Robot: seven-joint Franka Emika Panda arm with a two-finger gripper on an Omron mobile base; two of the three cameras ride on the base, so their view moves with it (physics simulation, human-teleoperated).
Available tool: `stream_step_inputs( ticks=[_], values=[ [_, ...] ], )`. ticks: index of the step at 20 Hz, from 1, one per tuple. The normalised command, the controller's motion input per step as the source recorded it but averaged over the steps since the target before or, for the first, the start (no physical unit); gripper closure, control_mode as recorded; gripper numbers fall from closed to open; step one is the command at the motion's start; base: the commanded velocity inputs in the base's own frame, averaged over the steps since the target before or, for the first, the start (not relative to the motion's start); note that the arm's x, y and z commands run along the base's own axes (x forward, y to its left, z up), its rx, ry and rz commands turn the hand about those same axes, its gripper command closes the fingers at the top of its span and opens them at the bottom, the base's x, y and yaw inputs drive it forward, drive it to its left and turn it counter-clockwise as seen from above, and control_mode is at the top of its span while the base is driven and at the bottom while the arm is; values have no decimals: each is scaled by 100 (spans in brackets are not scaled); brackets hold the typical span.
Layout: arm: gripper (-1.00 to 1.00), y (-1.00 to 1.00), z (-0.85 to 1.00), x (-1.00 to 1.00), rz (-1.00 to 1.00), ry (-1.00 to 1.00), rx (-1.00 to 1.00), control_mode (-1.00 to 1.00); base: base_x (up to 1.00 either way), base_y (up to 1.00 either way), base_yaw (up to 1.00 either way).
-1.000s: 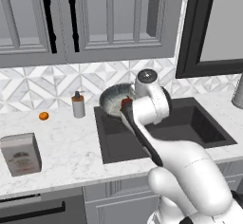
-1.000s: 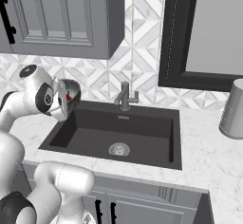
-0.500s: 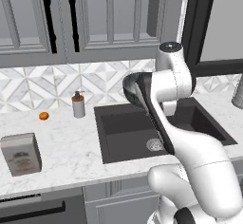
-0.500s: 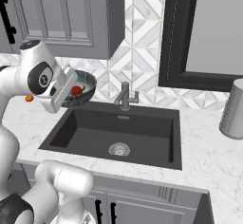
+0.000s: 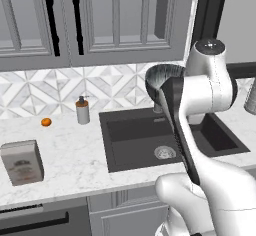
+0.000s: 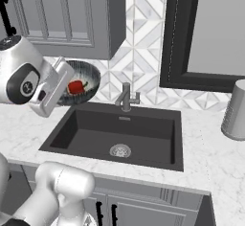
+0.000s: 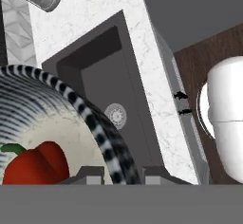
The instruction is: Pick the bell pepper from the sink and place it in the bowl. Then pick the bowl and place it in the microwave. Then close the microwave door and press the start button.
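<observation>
Left base view: bowl (image 5: pixel 161 76) held high over the back edge of the sink (image 5: pixel 165 137), just ahead of the white wrist, tipped so that its streaked inside faces the camera. Claw itself hidden behind the wrist here. Drain well below the bowl; soap bottle (image 5: pixel 82 110) and small orange fruit (image 5: pixel 46 122) far off to the left on the counter.

Right base view: claw (image 6: pixel 62 83) at the near rim of the bowl (image 6: pixel 81 82), bowl tilted toward the camera with the bell pepper (image 6: pixel 76 87) lying inside, just beyond the claw. Faucet (image 6: pixel 126 96) to the right and lower; dark frame of a window further right and higher; grey canister (image 6: pixel 235 110) at the far right.

Hand view: fingers (image 7: pixel 90 174) clamped on the striped rim of the bowl (image 7: pixel 90 123), one tip inside and one outside, so gripping the bowl. Bell pepper (image 7: pixel 35 166) right beside the inner tip, on the pale inside. Sink (image 7: pixel 102 76) and drain beyond, far below.

Judged step: pepper already in the bowl, bowl now in carriage toward the microwave. Next move calls for levelling the bowl so the pepper cannot roll out, then carrying it to the microwave cavity.
</observation>
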Motion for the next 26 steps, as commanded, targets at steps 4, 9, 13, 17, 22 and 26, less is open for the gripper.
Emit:
stream_step_inputs(
  ticks=[4, 9, 13, 17, 22, 26],
  values=[
    [100, -28, 57, -61, -2, 3, -2, -100, 0, 0, 0],
    [100, -15, 38, -60, 0, -1, -8, -100, 0, 0, 0],
    [100, 0, 44, -45, 1, 0, -5, -100, 0, 0, 0],
    [100, -2, 14, -55, 5, -16, -5, -100, 0, 0, 0],
    [100, 0, 0, 0, 0, 0, 0, 100, -55, -30, 5],
    [100, 0, 0, 0, 0, 0, 0, 100, -78, -7, -9]
  ],
)
